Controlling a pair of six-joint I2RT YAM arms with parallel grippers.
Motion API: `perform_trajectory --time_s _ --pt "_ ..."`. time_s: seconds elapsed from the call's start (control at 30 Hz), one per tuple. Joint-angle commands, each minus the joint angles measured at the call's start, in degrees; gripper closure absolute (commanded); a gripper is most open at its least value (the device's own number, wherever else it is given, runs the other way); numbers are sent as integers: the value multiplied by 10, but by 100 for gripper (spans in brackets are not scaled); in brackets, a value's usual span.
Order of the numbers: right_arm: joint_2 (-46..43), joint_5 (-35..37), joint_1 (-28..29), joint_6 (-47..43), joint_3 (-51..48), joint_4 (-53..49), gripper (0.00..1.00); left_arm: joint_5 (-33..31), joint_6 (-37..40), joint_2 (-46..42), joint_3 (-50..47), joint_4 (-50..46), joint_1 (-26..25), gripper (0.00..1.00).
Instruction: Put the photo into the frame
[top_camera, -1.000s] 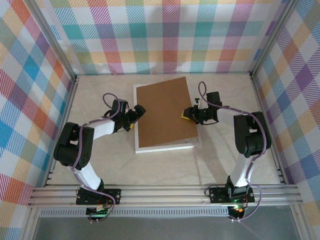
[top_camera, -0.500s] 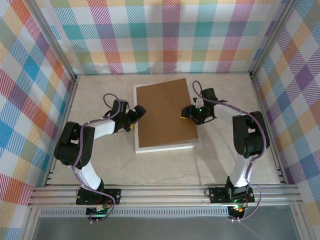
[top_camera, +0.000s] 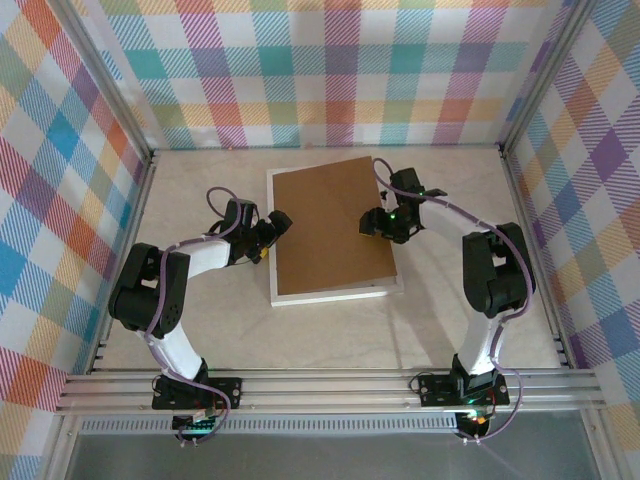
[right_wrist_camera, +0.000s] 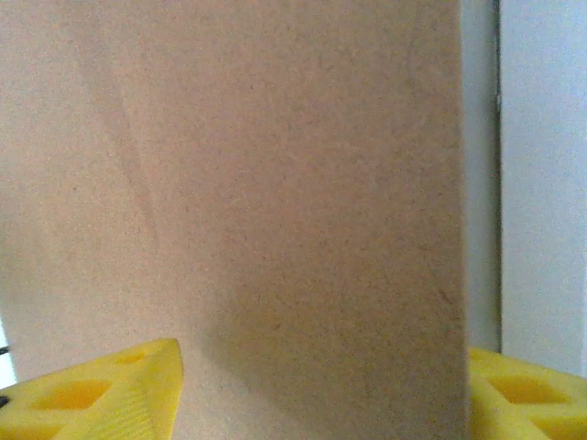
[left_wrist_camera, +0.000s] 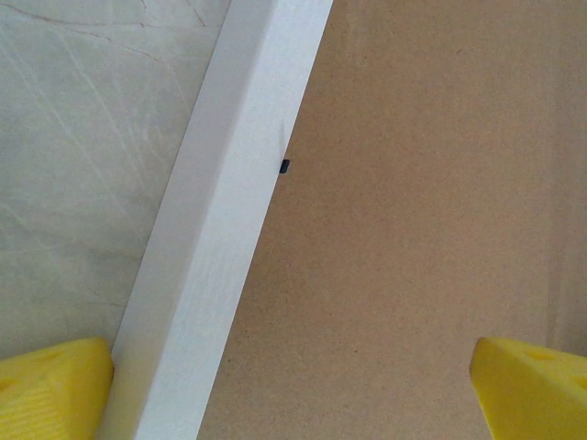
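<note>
The frame (top_camera: 330, 294) lies flat in the middle of the table, its white moulded border showing along the left and near sides. A plain brown backing board (top_camera: 328, 222) lies on it, slightly askew. The photo is hidden. My left gripper (top_camera: 268, 238) stands open at the frame's left border (left_wrist_camera: 209, 261), one yellow finger (left_wrist_camera: 46, 394) outside it and the other (left_wrist_camera: 541, 385) over the board (left_wrist_camera: 413, 229). My right gripper (top_camera: 372, 222) hangs over the board's right part (right_wrist_camera: 275, 183), its yellow fingers (right_wrist_camera: 101, 396) wide apart and holding nothing, with the frame's border (right_wrist_camera: 543, 183) at the right.
Checked fabric walls close in the table on the left, far side and right. Bare marbled tabletop (top_camera: 330, 340) stretches between the frame and the arm bases. A small dark tab (left_wrist_camera: 284, 166) sits at the board's left edge.
My right gripper has moved left and away from me, further over the board, and its jaws have opened wider. The left arm has stayed still.
</note>
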Motion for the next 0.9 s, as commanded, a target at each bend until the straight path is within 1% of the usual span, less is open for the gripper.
perform_trajectory --time_s 0.0,0.2,0.3,0.43,0.5,0.6,0.73,0.87 --pt "5 46 14 -18 24 -30 30 13 -10 2 2 5 -14 0" --pt "7 82 21 -24 40 -48 27 10 -8 -3 0 1 -14 0" --pt "6 106 21 -28 46 -60 22 8 -7 -5 0 0 -14 0" --pt "-3 113 21 -31 46 -60 18 6 -6 -5 2 -4 -14 0" --pt "-6 117 21 -35 49 -61 17 4 -3 -6 5 -7 -14 0" --pt "-12 155 18 -40 53 -67 18 -5 12 -11 13 -25 -11 0" --pt "-6 181 3 -48 62 -86 21 -20 35 -23 26 -55 -2 0" --pt "-8 192 -9 -52 49 -96 22 -20 45 -29 31 -67 2 0"
